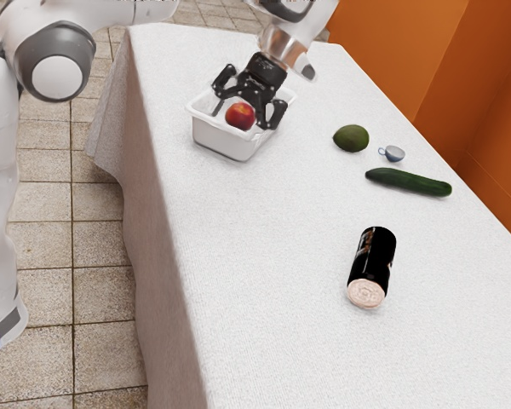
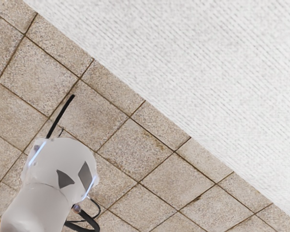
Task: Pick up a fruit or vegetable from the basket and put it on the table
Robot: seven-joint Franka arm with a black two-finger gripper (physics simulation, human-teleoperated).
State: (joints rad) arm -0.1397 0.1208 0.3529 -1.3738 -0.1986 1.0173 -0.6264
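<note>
The black gripper (image 1: 243,107) is at the white basket (image 1: 223,139), its two fingers spread wide apart. A red and orange peach (image 1: 240,116) shows between the fingers, within the basket's outline; a small gap separates it from the finger on the exterior view's left. How deep the peach sits, and the basket floor beneath it, I cannot tell. The white tablecloth (image 2: 217,63) and its edge appear in the wrist view.
On the table (image 1: 264,256) lie an avocado (image 1: 351,138), a small blue-grey cup (image 1: 394,153), a cucumber (image 1: 409,182) and a black can (image 1: 373,264) on its side. An orange wall (image 1: 443,77) stands beyond. The wrist view includes the arm's white base (image 2: 48,193) over floor tiles.
</note>
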